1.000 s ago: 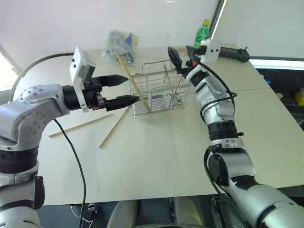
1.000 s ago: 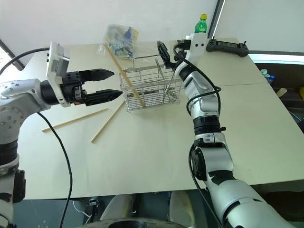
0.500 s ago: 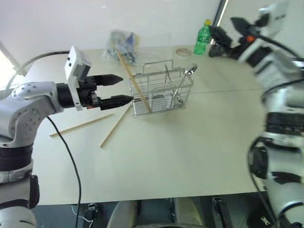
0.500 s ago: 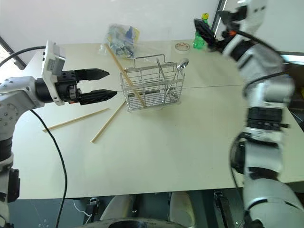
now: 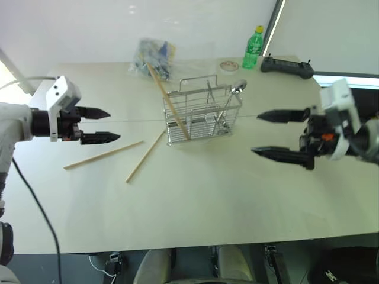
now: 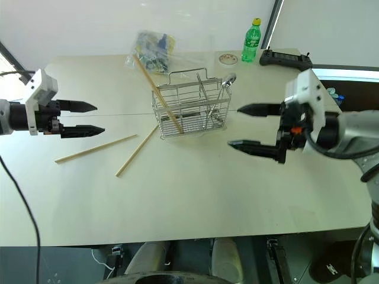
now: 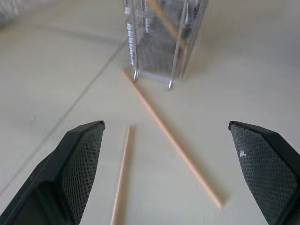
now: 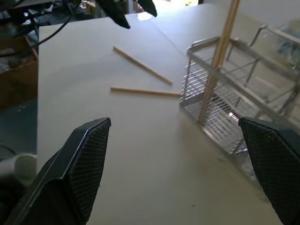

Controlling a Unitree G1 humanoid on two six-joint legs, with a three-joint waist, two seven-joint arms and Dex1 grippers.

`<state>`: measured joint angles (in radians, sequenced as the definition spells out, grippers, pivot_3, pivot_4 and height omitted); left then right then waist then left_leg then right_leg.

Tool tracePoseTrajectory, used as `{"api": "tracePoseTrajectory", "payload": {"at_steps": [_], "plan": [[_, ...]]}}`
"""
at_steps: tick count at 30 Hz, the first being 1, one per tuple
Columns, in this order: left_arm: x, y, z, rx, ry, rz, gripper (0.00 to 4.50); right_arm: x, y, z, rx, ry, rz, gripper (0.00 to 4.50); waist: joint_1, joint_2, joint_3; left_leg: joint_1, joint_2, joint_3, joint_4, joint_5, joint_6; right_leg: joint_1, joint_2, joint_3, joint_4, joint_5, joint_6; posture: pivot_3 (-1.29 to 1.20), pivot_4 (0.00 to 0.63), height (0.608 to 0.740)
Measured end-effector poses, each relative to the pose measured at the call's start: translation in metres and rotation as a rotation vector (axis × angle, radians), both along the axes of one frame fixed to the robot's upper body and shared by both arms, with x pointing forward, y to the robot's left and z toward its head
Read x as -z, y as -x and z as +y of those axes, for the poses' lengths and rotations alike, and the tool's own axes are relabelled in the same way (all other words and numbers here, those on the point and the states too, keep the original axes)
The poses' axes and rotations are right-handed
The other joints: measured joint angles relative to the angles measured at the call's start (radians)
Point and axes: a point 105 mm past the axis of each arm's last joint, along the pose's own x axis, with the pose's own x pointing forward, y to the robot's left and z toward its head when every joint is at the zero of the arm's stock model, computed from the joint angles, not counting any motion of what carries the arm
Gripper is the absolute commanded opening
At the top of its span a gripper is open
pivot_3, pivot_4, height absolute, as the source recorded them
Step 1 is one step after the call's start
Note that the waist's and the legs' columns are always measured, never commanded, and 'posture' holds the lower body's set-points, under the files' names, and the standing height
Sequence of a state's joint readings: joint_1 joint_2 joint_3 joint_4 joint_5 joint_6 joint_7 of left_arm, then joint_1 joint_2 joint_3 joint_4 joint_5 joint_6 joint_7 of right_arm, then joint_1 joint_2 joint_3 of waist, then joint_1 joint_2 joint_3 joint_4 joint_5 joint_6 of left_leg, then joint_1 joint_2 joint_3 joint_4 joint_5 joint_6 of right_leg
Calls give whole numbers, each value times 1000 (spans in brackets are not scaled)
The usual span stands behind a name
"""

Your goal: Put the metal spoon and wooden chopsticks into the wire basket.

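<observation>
The wire basket (image 5: 201, 115) stands at mid-table. The metal spoon (image 5: 237, 88) leans upright in its right end, bowl up. One of the wooden chopsticks (image 5: 167, 100) slants inside the basket's left end. Two more chopsticks lie flat on the table to its left, one (image 5: 145, 155) near the basket and one (image 5: 103, 155) further out. My left gripper (image 5: 112, 125) hovers open and empty well left of the basket. My right gripper (image 5: 256, 134) hovers open and empty to the basket's right. The left wrist view looks over both loose chopsticks (image 7: 171, 140) toward the basket (image 7: 159, 37).
A crinkled plastic bag (image 5: 151, 56) lies behind the basket. A green bottle (image 5: 253, 46), a tape roll (image 5: 228, 64) and a black controller (image 5: 287, 66) sit along the far right edge of the table (image 5: 195, 207).
My right gripper has swung away from the basket's right end, back to the near right. My left gripper has drawn off to the left, away from the basket. Both stayed open.
</observation>
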<state>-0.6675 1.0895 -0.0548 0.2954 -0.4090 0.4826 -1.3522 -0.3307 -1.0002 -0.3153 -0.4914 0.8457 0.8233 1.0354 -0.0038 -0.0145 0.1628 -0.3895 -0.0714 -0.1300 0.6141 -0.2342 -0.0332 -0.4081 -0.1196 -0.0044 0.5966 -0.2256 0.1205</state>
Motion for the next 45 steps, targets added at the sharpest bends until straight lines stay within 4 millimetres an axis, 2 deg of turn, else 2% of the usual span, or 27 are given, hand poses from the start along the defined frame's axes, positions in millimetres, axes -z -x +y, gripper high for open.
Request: {"api": "tracePoseTrajectory", "payload": {"at_steps": [2,6,9,13,18,23,27,32,40,43,45], "plan": [[9,-7,3,24,-55,14,4500,8,3,1,7,17,12,4486,7,-1,0,0,0,0,0,0,0,0,0,0,0,0,0,0,150,719],[23,-31,-8,79,-122,32,4500,20,10,4,-3,40,36,4486,23,-3,0,-1,-1,-1,1,0,0,0,0,-1,0,2,3,0,150,719],[35,-50,-23,121,-183,43,4500,23,11,6,0,46,38,4486,21,-6,1,-2,-1,-1,2,0,0,0,0,-1,0,3,5,0,150,719],[50,-64,-32,159,-305,50,4500,22,12,7,37,38,31,4486,9,-9,2,-2,-1,0,1,0,0,-1,0,-1,0,3,6,0,150,719],[68,-67,-26,155,-412,77,4500,21,19,9,75,13,35,4486,8,-9,2,-2,-1,-1,1,-1,2,-1,1,-2,1,3,6,0,150,719],[72,-72,-23,130,-477,65,4500,22,26,10,108,-1,41,4486,18,-10,2,-2,-1,-1,3,-1,2,0,1,-2,0,4,8,0,150,719],[83,-75,-34,135,-487,70,4500,23,31,11,128,-22,49,4486,21,-12,2,-2,-1,-2,4,-1,2,2,1,-2,0,5,9,0,150,719],[83,-83,-54,149,-485,33,4500,24,32,12,146,-37,63,4486,18,-13,2,-2,-1,-2,5,-1,2,2,0,-2,0,5,10,0,150,719],[83,-89,-59,121,-503,8,4500,19,30,9,179,-66,49,4486,19,-12,2,0,-1,-2,5,-1,2,4,1,-2,1,5,10,0,150,719],[83,-89,-60,130,-508,16,3636,19,30,8,190,-68,50,4500,18,-12,1,0,-1,-2,5,-1,2,4,1,-2,1,5,10,0,150,719],[85,-88,-61,136,-507,23,2603,21,30,8,197,-69,57,4500,18,-12,1,0,-1,-2,5,-1,2,4,1,-2,1,5,10,0,150,719]]}}
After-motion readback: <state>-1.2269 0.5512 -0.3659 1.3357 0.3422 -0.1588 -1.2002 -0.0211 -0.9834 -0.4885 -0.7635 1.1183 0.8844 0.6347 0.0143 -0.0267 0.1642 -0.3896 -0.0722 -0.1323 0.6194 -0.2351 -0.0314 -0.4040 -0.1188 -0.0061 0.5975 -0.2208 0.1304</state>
